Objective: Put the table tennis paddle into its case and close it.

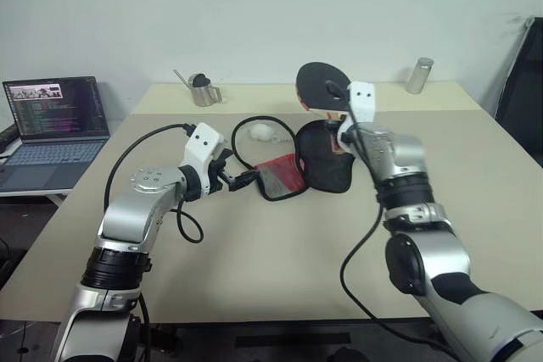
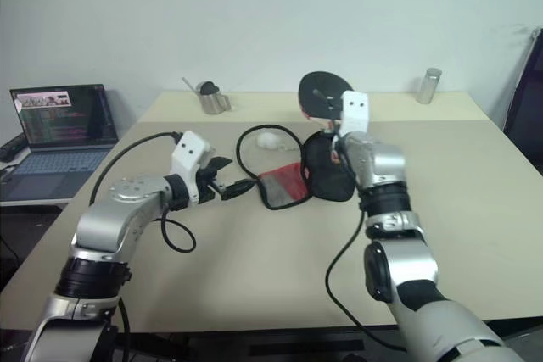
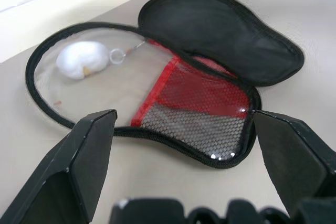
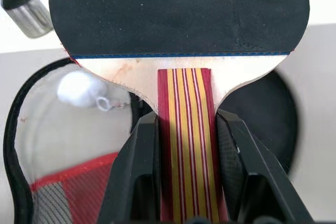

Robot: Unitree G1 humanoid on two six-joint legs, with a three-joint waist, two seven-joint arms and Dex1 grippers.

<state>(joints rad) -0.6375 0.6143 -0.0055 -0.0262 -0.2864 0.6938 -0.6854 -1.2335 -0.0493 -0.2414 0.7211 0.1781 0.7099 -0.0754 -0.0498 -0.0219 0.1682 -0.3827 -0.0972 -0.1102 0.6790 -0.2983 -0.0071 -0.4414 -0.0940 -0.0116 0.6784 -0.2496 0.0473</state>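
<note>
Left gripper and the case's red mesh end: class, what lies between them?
Only bare table, seen from the left wrist: the open left gripper faces the case.

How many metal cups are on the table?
2: one with a long handle at the far edge on the left, one plain cup at the far right corner. None looks hidden.

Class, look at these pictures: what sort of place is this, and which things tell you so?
Probably an office or lab workroom: a plain beige table, an open laptop showing code on a side desk, and a bare white wall.
</note>
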